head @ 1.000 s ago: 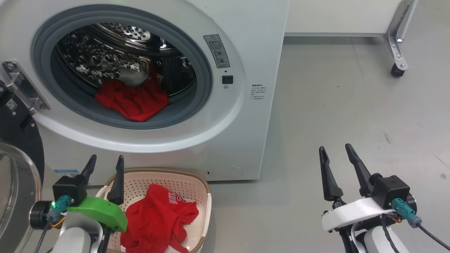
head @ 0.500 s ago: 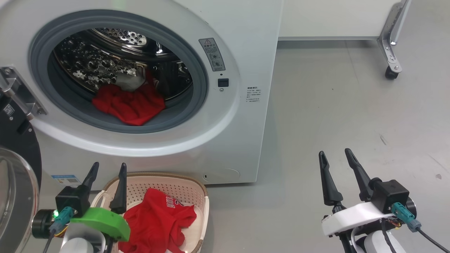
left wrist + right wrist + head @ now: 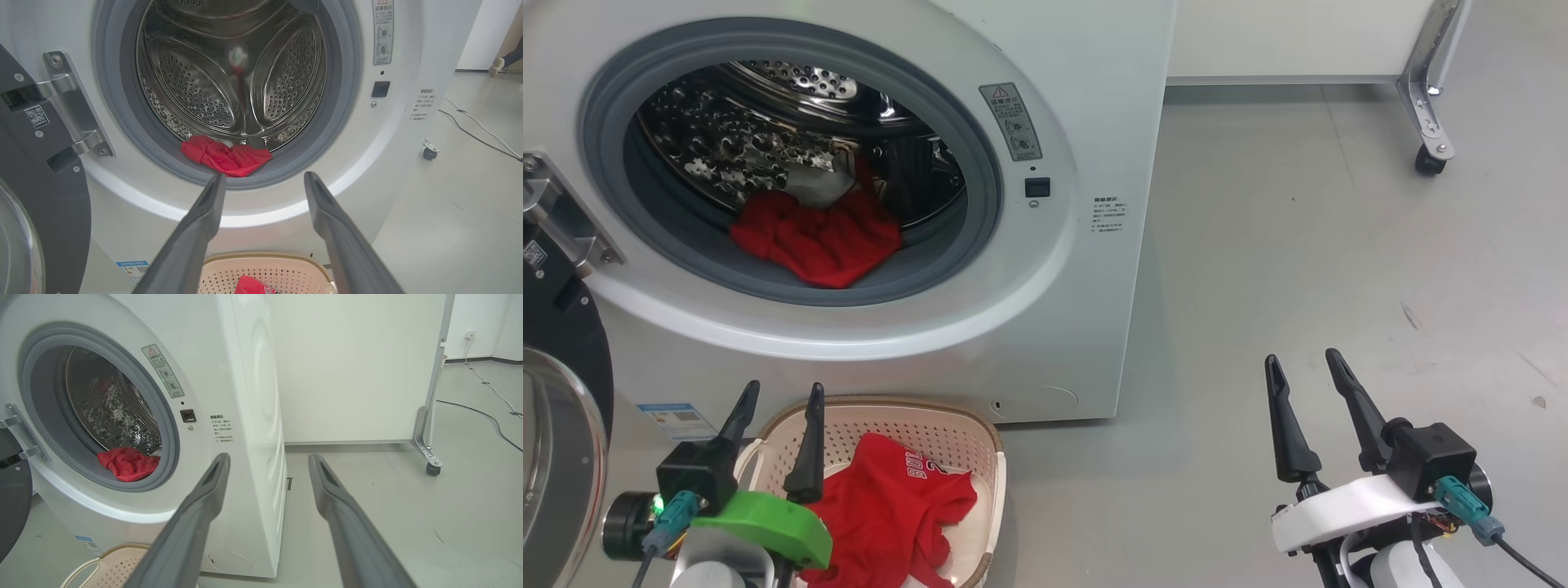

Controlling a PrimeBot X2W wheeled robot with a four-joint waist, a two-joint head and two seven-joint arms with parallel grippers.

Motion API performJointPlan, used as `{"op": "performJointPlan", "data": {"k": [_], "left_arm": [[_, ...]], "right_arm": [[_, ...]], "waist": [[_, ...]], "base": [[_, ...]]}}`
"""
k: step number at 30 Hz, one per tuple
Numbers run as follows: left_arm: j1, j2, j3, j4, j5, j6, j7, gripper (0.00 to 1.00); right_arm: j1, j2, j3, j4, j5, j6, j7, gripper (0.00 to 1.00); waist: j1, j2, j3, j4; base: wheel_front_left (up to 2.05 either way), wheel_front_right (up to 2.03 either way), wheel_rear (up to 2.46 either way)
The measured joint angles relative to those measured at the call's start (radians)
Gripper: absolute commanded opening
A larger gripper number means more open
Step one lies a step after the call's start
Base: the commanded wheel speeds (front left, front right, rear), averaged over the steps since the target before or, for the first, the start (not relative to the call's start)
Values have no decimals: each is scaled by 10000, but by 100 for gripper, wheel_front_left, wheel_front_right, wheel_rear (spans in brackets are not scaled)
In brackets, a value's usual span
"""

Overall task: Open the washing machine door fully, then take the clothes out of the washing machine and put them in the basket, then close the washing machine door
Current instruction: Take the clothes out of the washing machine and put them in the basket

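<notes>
Roughly halfway, I'd say. The washing machine door (image 3: pixel 568 343) is swung wide open to the left of my left gripper (image 3: pixel 783 388), and one red jersey (image 3: pixel 882 506) already sits in the basket (image 3: pixel 915 406) just below that gripper's fingers (image 3: pixel 809 457). More red clothes (image 3: pixel 817 241) lie inside the washing machine (image 3: pixel 1078 310), up ahead of the same gripper, so those need fetching, then the door needs shutting. Both grippers are spread wide and empty; my right gripper (image 3: pixel 1300 358) hangs off beside the machine.

Bright, even overhead light; shadows soft. Specular specks on drum (image 3: pixel 727 155), sheen on washer (image 3: pixel 1111 82) front. Wrist views bow at the edges, near fingers (image 3: pixel 192 237) soft-focus. Head view sharp.
</notes>
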Motion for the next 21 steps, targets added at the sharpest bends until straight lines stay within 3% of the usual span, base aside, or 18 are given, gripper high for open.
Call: {"op": "performJointPlan", "data": {"k": [21], "left_arm": [[139, -40, 23, -359, 132, 75, 0, 100]], "right_arm": [[-1, 2, -42, -73, 0, 0, 0, 100]], "waist": [[0, 0, 169, -15]], "base": [[0, 0, 0]]}}
